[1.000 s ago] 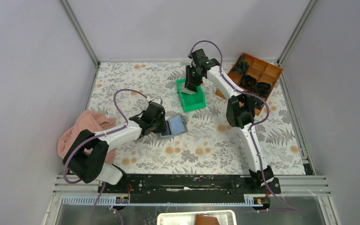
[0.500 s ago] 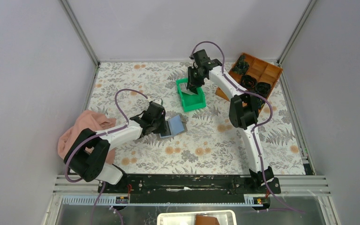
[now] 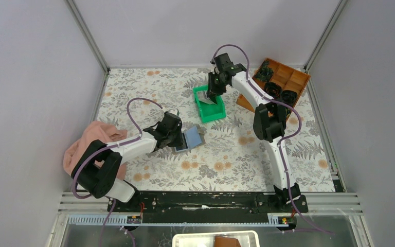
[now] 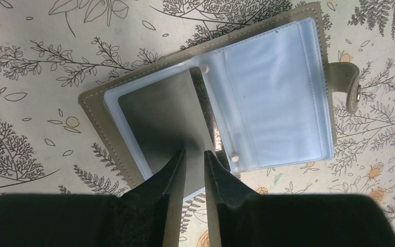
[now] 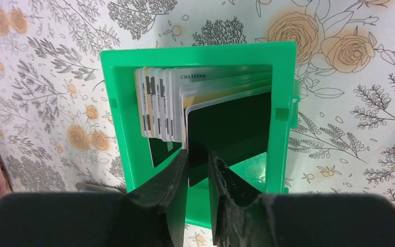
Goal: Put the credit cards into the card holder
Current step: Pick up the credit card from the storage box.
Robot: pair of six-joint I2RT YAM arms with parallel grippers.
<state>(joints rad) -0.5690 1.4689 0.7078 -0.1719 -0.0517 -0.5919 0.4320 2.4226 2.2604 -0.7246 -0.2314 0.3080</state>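
Right pincer — floral tabletop, grey walls

The left arm and right arm share one build: smooth white link shells between chunky black joint housings. A purple cable runs along each (thin, looping clear of the shell). The fingers are matte black wedges tapering to blunt tips, and both bases bolt to a black rail.
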